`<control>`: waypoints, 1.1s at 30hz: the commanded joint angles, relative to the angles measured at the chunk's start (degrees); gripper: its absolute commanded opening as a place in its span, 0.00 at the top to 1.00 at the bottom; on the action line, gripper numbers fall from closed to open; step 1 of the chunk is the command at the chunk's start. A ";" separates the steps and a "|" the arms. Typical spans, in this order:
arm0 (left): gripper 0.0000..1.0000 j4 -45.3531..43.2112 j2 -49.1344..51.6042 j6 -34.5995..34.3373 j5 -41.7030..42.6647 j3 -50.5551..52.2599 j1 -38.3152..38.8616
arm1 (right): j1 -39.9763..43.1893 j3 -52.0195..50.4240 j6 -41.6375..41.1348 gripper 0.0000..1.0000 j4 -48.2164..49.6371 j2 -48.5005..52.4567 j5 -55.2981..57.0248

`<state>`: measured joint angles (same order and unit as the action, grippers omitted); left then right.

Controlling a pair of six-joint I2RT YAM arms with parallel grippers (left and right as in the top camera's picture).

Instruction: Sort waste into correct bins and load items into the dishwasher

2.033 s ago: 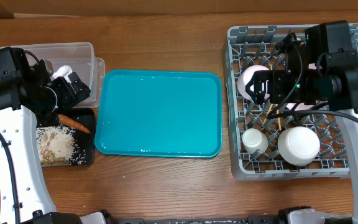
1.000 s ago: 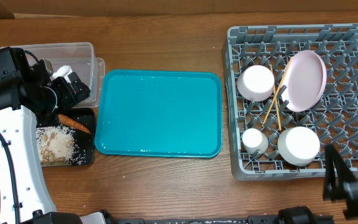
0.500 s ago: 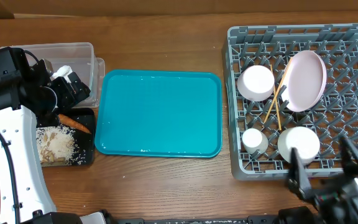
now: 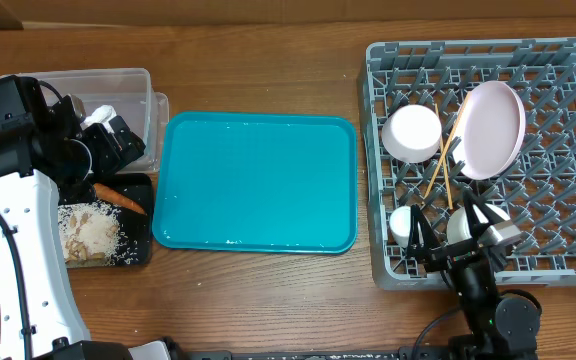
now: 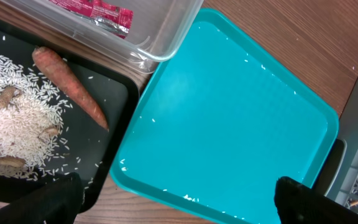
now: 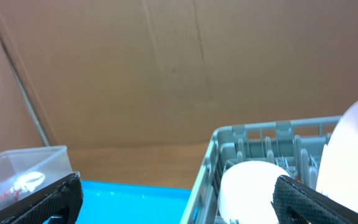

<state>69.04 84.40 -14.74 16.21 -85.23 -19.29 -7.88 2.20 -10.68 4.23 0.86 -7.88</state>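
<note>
Rack point(image 4: 376, 150): 1 plate point(image 4: 493, 128), 2 bowls point(image 4: 411, 132), 1 cup point(image 4: 400, 221), 2 chopsticks point(image 4: 438, 172) | 1 carrot point(image 4: 120, 196) | both jaws spread wide

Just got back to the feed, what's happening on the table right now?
Neither arm is holding anything. The left gripper hangs open above where the clear tub meets the black tray. The tub holds the tissue and wrapper, the tray the carrot and rice. The right gripper, open, sits at the near edge of the dish rack, which holds the plate, bowls, cup and chopsticks. The teal tray holds no dishes.
</note>
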 commanded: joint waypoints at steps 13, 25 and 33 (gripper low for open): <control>0.00 -0.09 -0.09 0.39 -0.28 -0.85 -0.57 | 0.22 -1.75 -1.36 0.00 -8.61 -0.70 2.89; 0.00 -0.09 -0.09 0.39 -0.28 -0.85 -0.57 | 0.22 -1.75 -1.36 0.00 -8.61 -0.70 2.89; 0.00 -0.09 -3.32 0.39 -0.31 -0.81 -0.07 | 0.22 -1.75 -1.36 0.00 -8.61 -0.70 2.89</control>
<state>69.04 84.33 -14.74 16.21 -85.23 -19.29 -7.88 1.06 -11.79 -4.54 0.73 -5.54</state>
